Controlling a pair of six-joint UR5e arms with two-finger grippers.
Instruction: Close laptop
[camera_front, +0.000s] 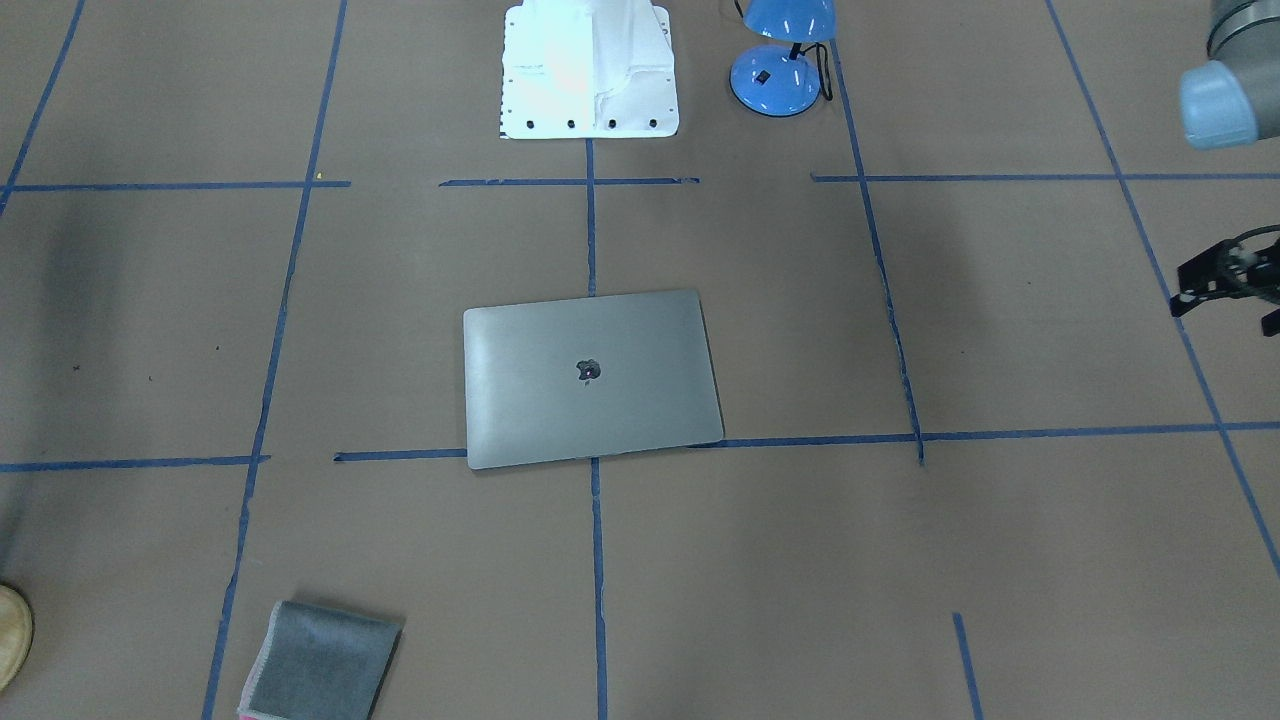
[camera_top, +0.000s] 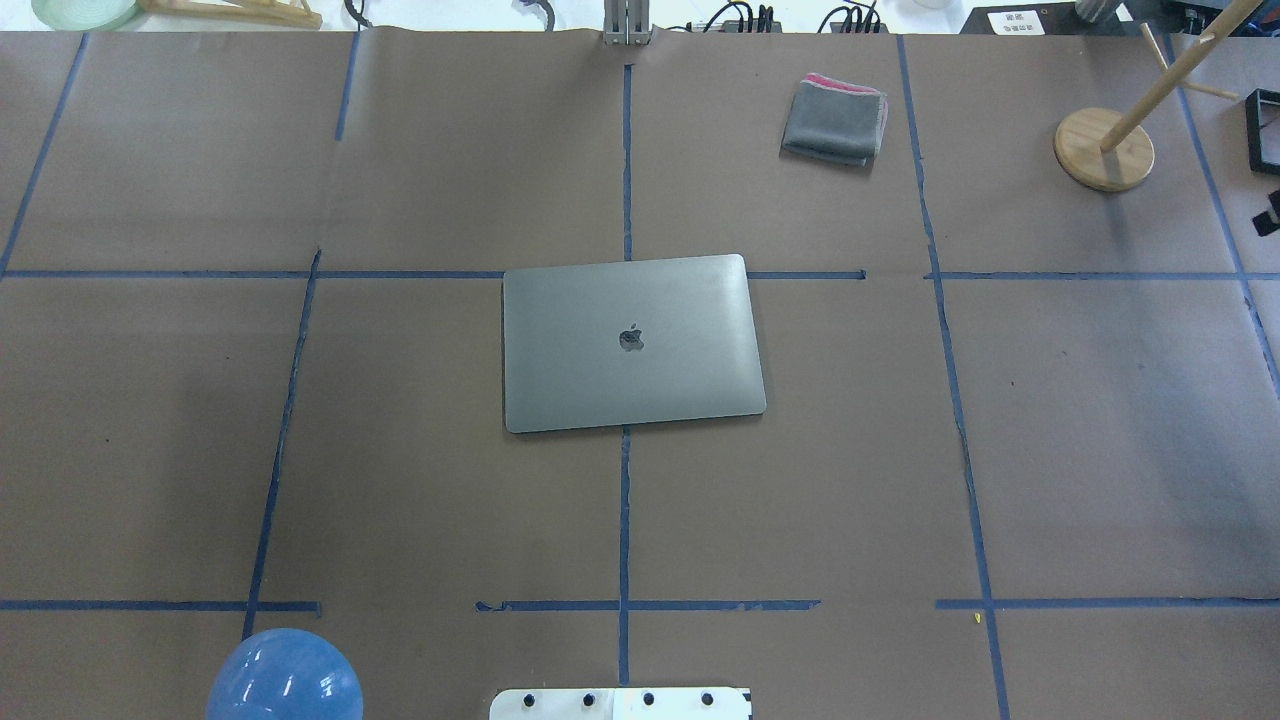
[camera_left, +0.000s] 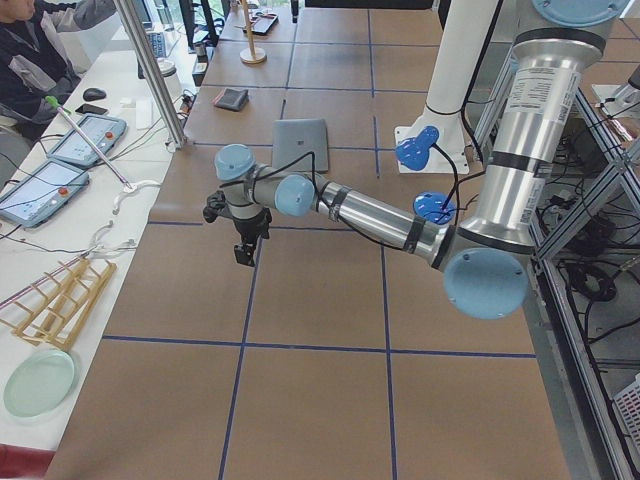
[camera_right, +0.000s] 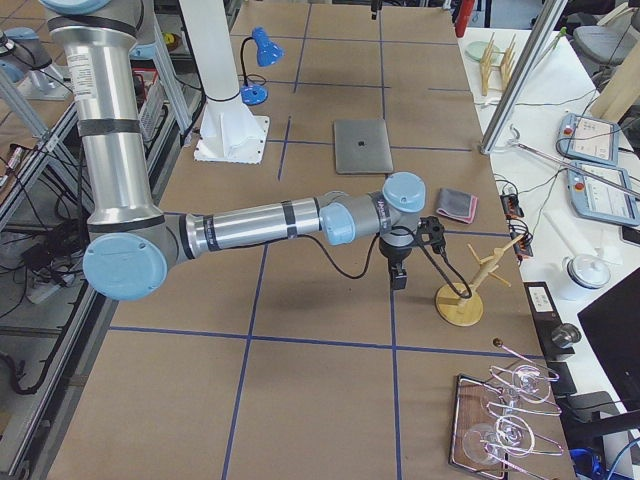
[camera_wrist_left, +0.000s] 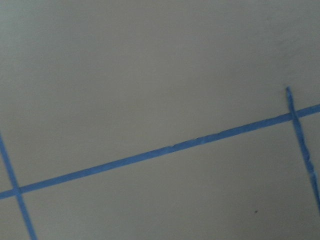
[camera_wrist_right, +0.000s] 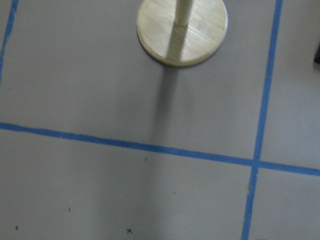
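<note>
The space-grey laptop (camera_front: 592, 378) lies shut and flat at the middle of the table, lid and apple logo up; it also shows in the overhead view (camera_top: 632, 342) and both side views (camera_left: 300, 143) (camera_right: 361, 146). My left gripper (camera_left: 243, 255) hangs over bare table far from the laptop, only partly in the front view (camera_front: 1225, 285). My right gripper (camera_right: 397, 278) hangs over the table at the other end, beside a wooden stand. Both are open. The left wrist view shows only table and tape.
A folded grey cloth (camera_top: 835, 120) lies at the far side. A wooden stand (camera_top: 1105, 150) is at the far right, its base in the right wrist view (camera_wrist_right: 182, 30). A blue lamp (camera_front: 780, 60) stands next to the white robot base (camera_front: 590, 70).
</note>
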